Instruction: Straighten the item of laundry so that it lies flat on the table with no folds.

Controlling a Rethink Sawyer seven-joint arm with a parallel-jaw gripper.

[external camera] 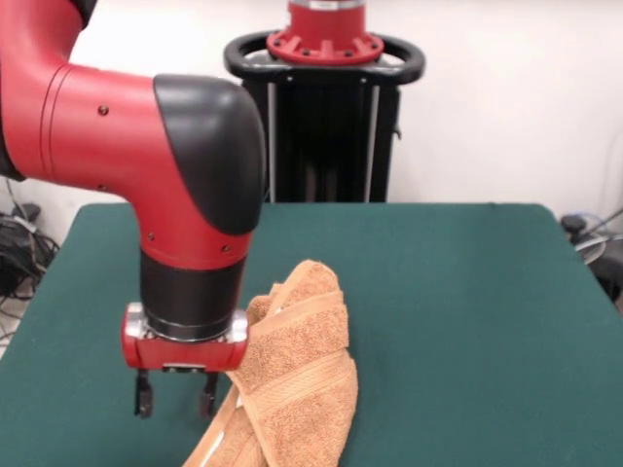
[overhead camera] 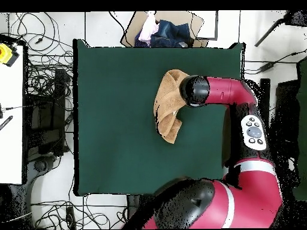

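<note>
With its jaws apart and empty, the gripper [external camera: 175,394] hangs beside the bunched towel [external camera: 292,375] — best pinch one free corner and drag outward across the green surface [external camera: 467,321].

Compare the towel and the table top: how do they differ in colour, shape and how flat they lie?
The towel is orange-tan; the table top is dark green. The towel is bunched into a folded, elongated heap with raised ridges; the table is a smooth, flat rectangle. The towel covers only a small patch of the much wider table. The open claw hangs beside the towel.
</note>
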